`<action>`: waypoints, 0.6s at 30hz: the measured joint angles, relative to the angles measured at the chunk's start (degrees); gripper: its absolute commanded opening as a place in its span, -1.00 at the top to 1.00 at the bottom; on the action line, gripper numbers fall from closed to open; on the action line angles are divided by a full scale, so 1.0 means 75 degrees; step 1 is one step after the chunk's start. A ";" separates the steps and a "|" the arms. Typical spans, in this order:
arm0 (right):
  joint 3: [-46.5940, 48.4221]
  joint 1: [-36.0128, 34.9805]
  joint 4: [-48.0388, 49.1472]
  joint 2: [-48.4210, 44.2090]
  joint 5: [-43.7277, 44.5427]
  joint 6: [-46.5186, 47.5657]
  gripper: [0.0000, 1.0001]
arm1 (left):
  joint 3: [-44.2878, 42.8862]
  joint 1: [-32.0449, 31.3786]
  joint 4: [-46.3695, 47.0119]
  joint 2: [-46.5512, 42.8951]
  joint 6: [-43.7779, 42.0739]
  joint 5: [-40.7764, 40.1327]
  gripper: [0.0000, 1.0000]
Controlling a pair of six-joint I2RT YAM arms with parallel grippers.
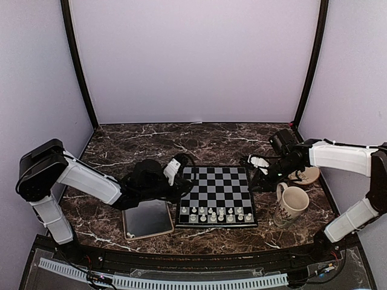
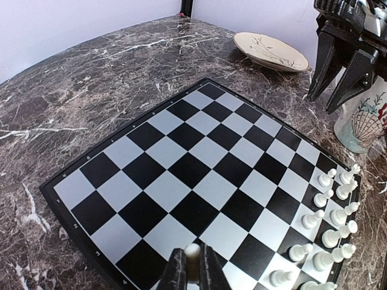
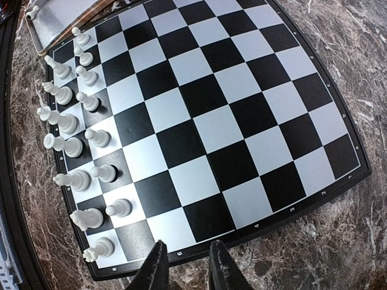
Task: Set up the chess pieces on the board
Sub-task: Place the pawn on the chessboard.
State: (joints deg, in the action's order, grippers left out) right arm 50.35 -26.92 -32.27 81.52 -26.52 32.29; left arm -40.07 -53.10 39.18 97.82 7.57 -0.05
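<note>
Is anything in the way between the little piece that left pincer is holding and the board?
Nothing visible. The left pincer holds the piece over bare squares of the board. The other pieces stand in two rows along its near edge, off to one side.

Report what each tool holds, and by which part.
Left tool pinches a chess piece by its body, with the head showing between the fingertips. Right tool holds nothing.

I read small white rank numbers (6, 4, 3, 2) on the dark border of the board (image 3: pixel 213 128) — its edge letters are too blurred.
</note>
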 measured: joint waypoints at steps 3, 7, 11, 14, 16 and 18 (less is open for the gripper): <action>0.0000 0.0000 0.0012 0.0006 0.0064 -0.0003 0.51 | 0.0000 0.0175 0.0201 0.0245 -0.0029 0.0353 0.95; 0.0000 0.0000 0.0020 0.0047 0.0090 0.0000 0.51 | -0.0006 0.0358 0.0341 0.0551 -0.0105 0.0801 0.92; 0.0000 0.0000 0.0020 0.0099 0.0114 0.0000 0.51 | -0.0009 0.0440 0.0358 0.0828 -0.0184 0.1102 0.92; 0.0000 0.0000 0.0023 0.0117 0.0119 0.0000 0.51 | -0.0038 0.0446 0.0326 0.0903 -0.0245 0.1207 0.91; 0.0000 0.0000 0.0023 0.0125 0.0125 0.0000 0.51 | -0.0102 0.0446 0.0271 0.0935 -0.0306 0.1247 0.84; 0.0000 0.0000 0.0023 0.0134 0.0125 0.0000 0.50 | -0.0172 0.0446 0.0195 0.0970 -0.0338 0.1259 0.75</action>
State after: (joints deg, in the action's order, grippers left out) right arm 50.35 -26.92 -32.10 82.52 -25.58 32.29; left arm -41.36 -49.76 40.64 105.10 5.04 9.39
